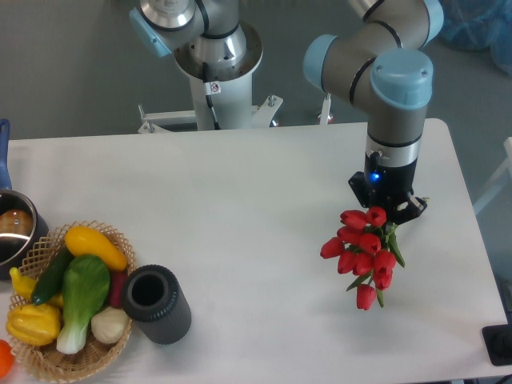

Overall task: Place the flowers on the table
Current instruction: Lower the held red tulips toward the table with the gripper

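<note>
Placement step: your black two-finger gripper (390, 210), closed on the stems, holds the bunch of red tulips (364, 252) over the matte white table (240, 208); next, lower and release

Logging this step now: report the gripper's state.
Gripper: closed on the flowers, holding them over the table.

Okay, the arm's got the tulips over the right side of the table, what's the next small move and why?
Probably lower a little further, then open. The gripper appears closed on the stems, and the flowers hang below it over a bare stretch of table, far from the basket and black cylinder. Whether the blooms already touch the surface cannot be told from this view, so a short descent before release seems safest.
</note>
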